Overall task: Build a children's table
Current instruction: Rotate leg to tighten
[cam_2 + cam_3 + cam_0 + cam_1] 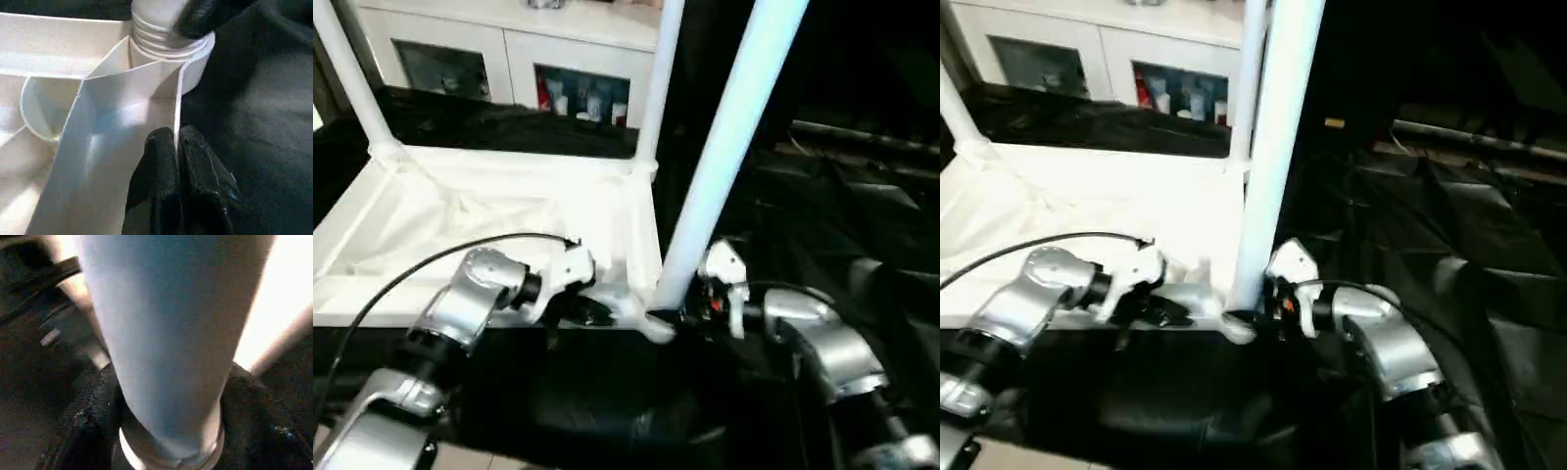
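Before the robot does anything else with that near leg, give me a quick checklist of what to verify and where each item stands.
1. Left gripper pinching the tabletop rim beside the near corner socket: ok.
2. Right gripper around the near leg at its base: ok; firm grip: cannot tell.
3. Near leg standing in its socket: ok; fully seated: cannot tell.
4. Near leg upright: ok.
5. Two far legs standing in their corners: ok.
6. Fourth leg fitted: cannot tell.
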Robot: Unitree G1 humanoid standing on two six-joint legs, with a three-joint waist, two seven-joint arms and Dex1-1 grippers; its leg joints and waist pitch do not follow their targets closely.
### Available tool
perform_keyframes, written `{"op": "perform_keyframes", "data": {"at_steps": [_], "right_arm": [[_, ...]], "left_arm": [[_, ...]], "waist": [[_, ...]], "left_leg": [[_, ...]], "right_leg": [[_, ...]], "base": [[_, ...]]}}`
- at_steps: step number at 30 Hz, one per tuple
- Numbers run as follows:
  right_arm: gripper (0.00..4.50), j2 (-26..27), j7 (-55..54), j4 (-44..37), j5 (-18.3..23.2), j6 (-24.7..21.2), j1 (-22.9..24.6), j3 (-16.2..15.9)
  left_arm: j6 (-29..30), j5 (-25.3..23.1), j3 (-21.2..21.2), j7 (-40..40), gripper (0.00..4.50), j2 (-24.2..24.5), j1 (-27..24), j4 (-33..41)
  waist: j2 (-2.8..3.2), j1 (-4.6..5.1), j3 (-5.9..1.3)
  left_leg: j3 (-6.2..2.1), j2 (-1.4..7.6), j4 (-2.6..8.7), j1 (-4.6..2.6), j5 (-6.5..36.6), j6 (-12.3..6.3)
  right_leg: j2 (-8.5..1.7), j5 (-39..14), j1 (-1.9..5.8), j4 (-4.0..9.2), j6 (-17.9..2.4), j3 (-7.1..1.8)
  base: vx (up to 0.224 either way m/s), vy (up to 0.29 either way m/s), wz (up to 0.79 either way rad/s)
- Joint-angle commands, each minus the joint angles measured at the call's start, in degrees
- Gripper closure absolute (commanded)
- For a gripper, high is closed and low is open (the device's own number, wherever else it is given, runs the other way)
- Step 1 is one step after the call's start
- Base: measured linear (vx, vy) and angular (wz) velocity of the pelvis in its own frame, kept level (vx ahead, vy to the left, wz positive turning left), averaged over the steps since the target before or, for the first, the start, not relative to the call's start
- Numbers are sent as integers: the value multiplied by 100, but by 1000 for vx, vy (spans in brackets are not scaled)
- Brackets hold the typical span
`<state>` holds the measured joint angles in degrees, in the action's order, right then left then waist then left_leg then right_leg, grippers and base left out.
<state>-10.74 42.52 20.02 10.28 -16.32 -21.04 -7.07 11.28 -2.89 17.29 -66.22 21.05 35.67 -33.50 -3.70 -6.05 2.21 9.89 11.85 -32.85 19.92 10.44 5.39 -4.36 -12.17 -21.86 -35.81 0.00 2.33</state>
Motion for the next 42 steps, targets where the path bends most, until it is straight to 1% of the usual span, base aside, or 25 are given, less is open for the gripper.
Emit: {"op": "perform_keyframes", "data": {"at_steps": [1,3,5,7,8,9,10,11,12,13,15,16,18,20,22,25,27,29,30,31,32,33,34,36,42], "right_arm": [[201,239,-524,388,-118,-344,-5,-167],[201,574,-1089,628,-298,-381,-89,-219],[201,950,-1752,988,-522,-344,-284,-220],[201,1188,-2036,1222,-649,-264,-441,-247],[201,1307,-2124,1336,-686,-192,-539,-241],[201,1337,-2145,1363,-689,-182,-567,-234],[201,1371,-2165,1382,-674,-148,-609,-202],[201,1378,-2116,1379,-568,-142,-665,-114],[152,1368,-2084,1374,-503,-141,-698,-56],[152,1359,-2076,1377,-487,-138,-712,-35],[150,1226,-1922,1336,-516,-63,-708,-16],[132,1080,-1733,1260,-552,-3,-672,-12],[106,834,-1377,1029,-582,-4,-575,-104],[99,502,-826,670,-567,-26,-421,-259],[99,302,-500,456,-527,12,-322,-346],[99,-245,428,-119,-285,117,-39,-486],[99,-597,1015,-433,-90,55,110,-483],[99,-820,1384,-617,-47,56,206,-541],[99,-921,1533,-696,-38,76,250,-573],[99,-1001,1640,-771,-26,65,282,-597],[99,-1095,1777,-868,19,3,312,-624],[99,-1113,1803,-887,29,-13,316,-629],[99,-1154,1854,-930,63,-47,327,-643],[99,-1276,2040,-973,27,7,348,-754],[99,-1240,2084,-858,-201,309,317,-940]], "left_arm": [[185,-79,6,688,450,-358,130,-215],[247,-164,26,1105,450,-685,304,-480],[369,-184,-25,1583,450,-1081,490,-707],[436,-195,-54,1869,450,-1365,609,-821],[430,-215,-39,1949,450,-1503,668,-889],[422,-223,-26,1953,450,-1537,681,-902],[409,-240,2,1948,450,-1583,695,-919],[376,-266,43,1916,450,-1621,714,-942],[357,-284,66,1893,450,-1637,726,-959],[351,-291,71,1886,450,-1644,734,-971],[271,-299,81,1764,450,-1585,711,-951],[199,-312,89,1598,450,-1475,676,-940],[115,-313,90,1393,450,-1332,622,-923],[5,-290,112,1110,450,-1166,536,-829],[-23,-238,131,887,450,-1057,472,-726],[-259,-19,178,120,450,-722,245,-410],[-407,-7,252,-254,450,-526,172,-339],[-401,97,248,-548,450,-422,134,-222],[-340,168,254,-726,450,-359,105,-117],[-306,221,270,-894,450,-293,77,-16],[-271,285,312,-1146,450,-185,28,132],[-266,296,319,-1195,450,-163,19,159],[-256,312,327,-1284,450,-127,-5,214],[-259,331,347,-1406,450,-51,-66,329],[-295,365,249,-1368,450,-43,-91,326]], "waist": [[59,18,-245],[41,63,-234],[23,80,-236],[29,88,-222],[65,72,-222],[57,91,-218],[102,80,-224],[105,100,-228],[92,100,-239],[106,93,-243],[111,96,-240],[107,92,-245],[54,81,-246],[46,56,-241],[69,41,-247],[116,26,-291],[81,34,-321],[108,12,-323],[96,18,-323],[110,12,-327],[73,22,-322],[92,8,-328],[54,19,-325],[70,-2,-304],[68,-13,-269]], "left_leg": [[-30,131,434,-57,1451,251],[-29,124,435,-70,1644,294],[-36,112,431,-81,1775,297],[-46,106,431,-96,1943,307],[-66,105,432,-106,2016,300],[-72,109,441,-94,2075,285],[-87,109,449,-83,2087,289],[-102,113,474,-59,2116,281],[-98,118,478,-69,2142,261],[-93,116,477,-76,2131,248],[-85,120,491,-54,2082,217],[-83,120,490,-52,2057,209],[-66,122,481,-41,1964,129],[-54,128,472,-36,1844,60],[-53,134,474,-17,1694,7],[-38,143,434,10,1234,-89],[-14,117,382,33,822,-243],[-7,124,359,19,631,-365],[-4,125,357,29,578,-410],[-7,129,354,24,556,-421],[2,136,358,14,587,-435],[0,146,357,-10,592,-442],[12,150,352,-8,577,-463],[17,163,362,-17,648,-454],[15,154,401,-18,1056,-193]], "right_leg": [[-363,-1557,173,488,-1005,-201],[-357,-1866,121,539,-848,-214],[-372,-2135,96,572,-787,-219],[-387,-2533,63,628,-681,-217],[-395,-2720,58,653,-591,-210],[-384,-2740,51,673,-542,-206],[-388,-2704,66,666,-537,-204],[-374,-2607,88,656,-526,-190],[-366,-2467,85,661,-544,-182],[-361,-2373,79,656,-568,-186],[-353,-2087,93,639,-669,-193],[-358,-2042,100,636,-688,-195],[-357,-1957,117,634,-704,-201],[-364,-1873,119,633,-720,-210],[-372,-1741,147,614,-742,-217],[-352,-813,213,517,-935,-210],[-319,-32,245,428,-1152,-197],[-317,345,253,391,-1270,-194],[-318,442,263,378,-1328,-187],[-322,476,260,363,-1353,-184],[-321,431,250,367,-1393,-181],[-326,382,246,359,-1420,-181],[-319,389,237,362,-1431,-183],[-333,223,223,374,-1442,-182],[-352,-514,209,450,-1228,-204]], "base": [[-56,5,-4],[-28,2,-2],[0,0,0],[0,0,0],[0,0,0],[0,0,0],[0,0,0],[0,0,0],[0,0,0],[0,0,0],[0,0,0],[0,0,0],[0,0,0],[0,0,0],[0,0,0],[40,-7,-1],[67,-4,-1],[58,4,-1],[0,0,0],[0,0,0],[0,0,0],[0,0,0],[0,0,0],[0,0,0],[0,0,0]]}}
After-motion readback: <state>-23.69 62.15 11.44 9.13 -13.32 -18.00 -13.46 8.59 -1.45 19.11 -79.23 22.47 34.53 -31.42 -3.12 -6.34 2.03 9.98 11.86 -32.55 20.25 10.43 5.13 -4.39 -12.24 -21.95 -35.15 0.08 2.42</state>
